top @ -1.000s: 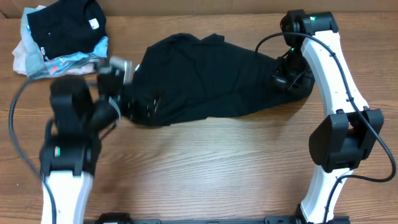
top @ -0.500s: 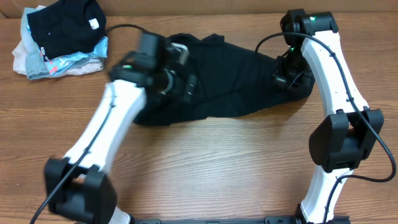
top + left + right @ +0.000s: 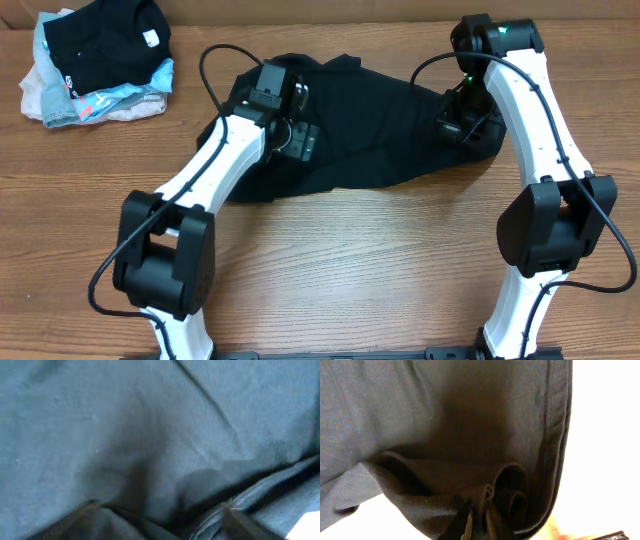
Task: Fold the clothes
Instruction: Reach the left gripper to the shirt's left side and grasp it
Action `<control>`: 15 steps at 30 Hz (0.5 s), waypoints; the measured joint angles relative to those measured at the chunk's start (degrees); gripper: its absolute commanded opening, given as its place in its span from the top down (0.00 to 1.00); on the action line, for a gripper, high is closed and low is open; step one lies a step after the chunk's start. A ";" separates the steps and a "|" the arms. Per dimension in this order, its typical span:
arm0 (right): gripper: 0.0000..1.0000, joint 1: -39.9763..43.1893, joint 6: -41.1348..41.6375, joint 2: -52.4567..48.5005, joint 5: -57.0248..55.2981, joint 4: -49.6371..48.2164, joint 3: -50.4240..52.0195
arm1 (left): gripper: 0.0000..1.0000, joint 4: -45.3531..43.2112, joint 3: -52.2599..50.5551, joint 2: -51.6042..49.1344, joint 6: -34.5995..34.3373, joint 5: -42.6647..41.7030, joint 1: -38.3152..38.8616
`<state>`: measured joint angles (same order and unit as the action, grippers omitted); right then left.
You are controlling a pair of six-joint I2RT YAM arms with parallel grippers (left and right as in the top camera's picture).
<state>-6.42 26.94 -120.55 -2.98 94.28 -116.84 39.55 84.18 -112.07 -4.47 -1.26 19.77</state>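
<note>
Folding is being judged barely begun: the T-shirt is lying bunched, an edge being pinched by the right gripper; just above the fabric, the left gripper is mostly open.

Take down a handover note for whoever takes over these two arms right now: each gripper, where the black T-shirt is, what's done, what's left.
Right gripper: shut, pinching a bunched fold of the black T-shirt at its right end.
Left gripper: low over the shirt's left part. Its wrist view shows fabric; the jaws are mostly open.
Shirt: rumpled and unfolded, across the far middle of the table.
Pile of other clothes: far left corner, apart from the shirt.
Done: no fold visible yet.
Left: spread it flat, then fold.
</note>
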 measured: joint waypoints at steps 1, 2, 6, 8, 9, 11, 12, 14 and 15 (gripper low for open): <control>0.91 0.00 0.02 0.00 0.00 0.00 0.00 | 0.66 0.04 0.00 -0.04 -0.11 0.00 0.02; 0.91 0.00 0.04 0.00 0.00 -0.04 0.00 | 0.77 0.04 0.00 -0.04 -0.11 0.02 0.00; 0.90 0.00 0.02 0.00 0.00 -0.02 0.00 | 0.96 0.15 0.11 -0.04 -0.04 0.04 0.00; 0.90 0.00 0.00 0.00 0.00 -0.04 0.00 | 0.96 0.33 0.13 -0.04 -0.07 0.02 0.00; 0.89 0.00 0.00 0.00 0.00 -0.09 0.00 | 0.96 0.57 0.20 -0.04 -0.09 0.04 0.00; 0.72 0.00 0.33 0.00 0.02 -0.46 0.00 | 0.96 1.66 0.61 -0.04 -0.52 0.35 0.00; 0.71 0.00 0.39 0.00 -0.02 -0.66 0.00 | 0.96 2.56 1.16 -0.04 -1.11 0.81 0.00; 0.70 0.00 0.02 0.00 -0.44 -0.76 0.00 | 0.96 4.98 3.30 -0.02 -2.05 2.40 0.00; 0.70 0.00 0.02 0.00 -0.66 -0.85 0.00 | 0.96 6.32 4.87 0.09 -2.51 3.34 0.00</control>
<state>-6.42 26.96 -120.55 -3.64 93.43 -116.84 45.87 89.06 -111.98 -6.98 2.09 19.77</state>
